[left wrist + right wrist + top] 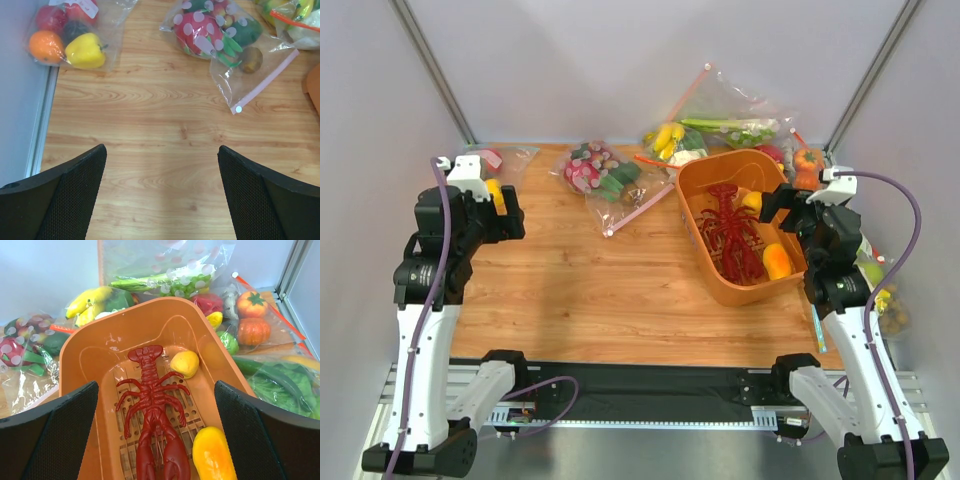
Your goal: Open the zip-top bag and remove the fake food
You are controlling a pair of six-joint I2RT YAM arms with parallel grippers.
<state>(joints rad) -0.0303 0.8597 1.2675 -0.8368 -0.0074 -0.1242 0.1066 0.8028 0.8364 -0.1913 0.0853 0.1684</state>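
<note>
Clear soft plastic, slack and crinkled, is what the zip-top bag [114, 26] is made of, and it lies at the far left corner of the wooden table [165, 125], pressed up against the grey side wall. Through its skin the fake food [85, 50] shows plainly: a yellow piece, an orange one beside it, a red one and a dark one behind, all inside the bag and bunched together under a small white label. Its zip strip falls outside the left wrist view, so I cannot tell whether the seal is shut or partly parted. The left gripper [161, 165] hangs over bare wood with its jaws spread wide and nothing between them, well apart from the bag, which sits ahead and to its left. The right gripper [156, 390] is likewise wide and empty, poised above the orange bin [75, 365] that holds the red toy lobster [152, 405] and two yellow pieces (none of that belongs to this job). A second bag with a pink zip strip [235, 65] lies farther right along the back of the table and is not the target. By my reading the task has not begun: no grip on the bag, no fruit out. Everything remains to do, namely reaching the bag, pinning it, parting the zip and lifting out each piece.
</note>
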